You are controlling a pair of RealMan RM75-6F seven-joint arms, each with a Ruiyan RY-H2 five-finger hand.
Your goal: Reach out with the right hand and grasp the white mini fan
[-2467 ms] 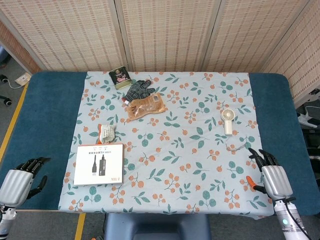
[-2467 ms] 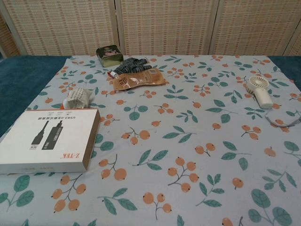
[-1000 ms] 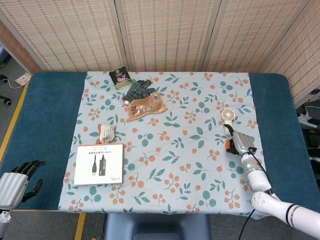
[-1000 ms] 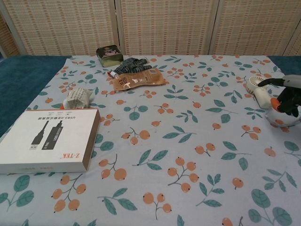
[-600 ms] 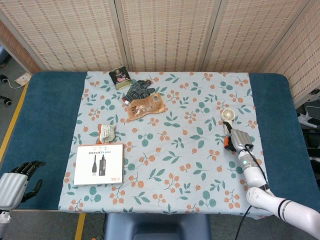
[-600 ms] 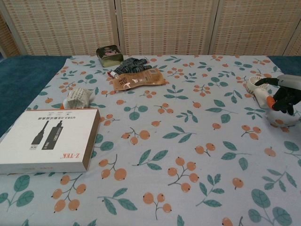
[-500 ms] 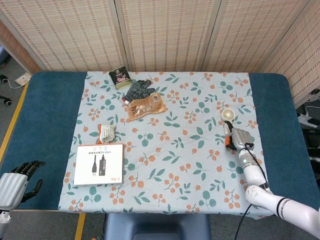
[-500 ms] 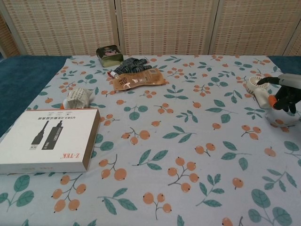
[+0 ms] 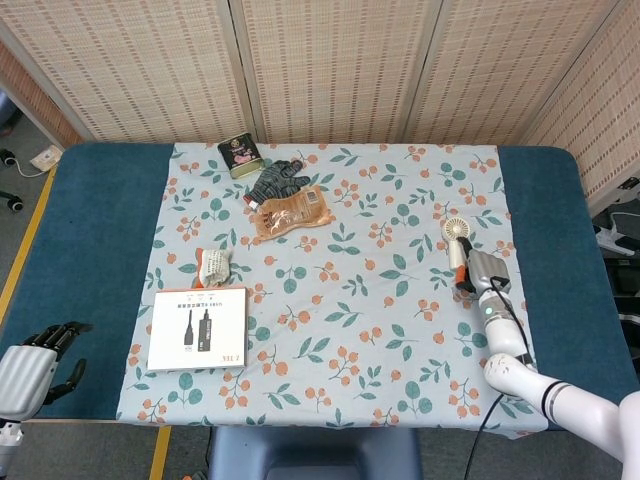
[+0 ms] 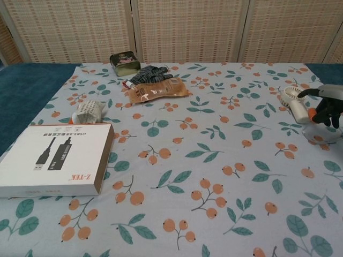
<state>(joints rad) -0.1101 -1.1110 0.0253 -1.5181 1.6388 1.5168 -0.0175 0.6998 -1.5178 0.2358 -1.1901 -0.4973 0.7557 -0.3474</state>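
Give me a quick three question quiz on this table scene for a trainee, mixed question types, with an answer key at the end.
1. True or false: the right hand has lifted the white mini fan clear of the floral cloth.
2. Multiple choice: what lies nearest the white box? A) green tin B) rolled white bundle C) brown pouch
3. Fill in: the left hand sits over the blue ____ at the near left corner.

Key: 1 false, the fan lies on the cloth with the hand beside its handle; whether the fingers touch it is unclear. 2 B. 3 table cover.
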